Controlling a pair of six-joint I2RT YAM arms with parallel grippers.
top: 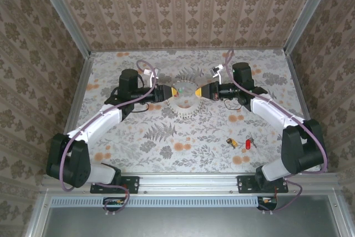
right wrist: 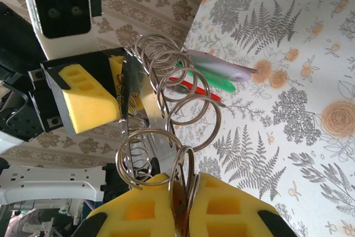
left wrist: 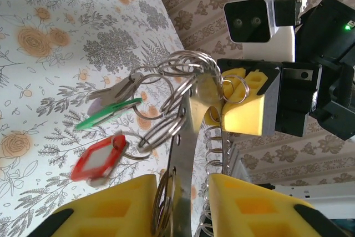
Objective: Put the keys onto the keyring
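The keyring (top: 186, 109) hangs above mid-table between both grippers, a silvery coil (left wrist: 213, 142) on a flat metal strip, with several split rings. A green-headed key (left wrist: 108, 114), a red-headed one (left wrist: 97, 162) and a lilac-headed one dangle from those rings. My right gripper (right wrist: 186, 180) is shut on the keyring's strip and rings. My left gripper (left wrist: 183, 187) straddles the strip's other end; one pad touches the rings and a narrow gap shows at the other. Three loose keys lie on the table to the right, one of them red (top: 248, 144).
The two grippers (top: 169, 91) (top: 202, 91) face each other at mid-table. Patterned walls close in the flowered table (top: 166, 142) on three sides. The loose keys lie near the right arm's base.
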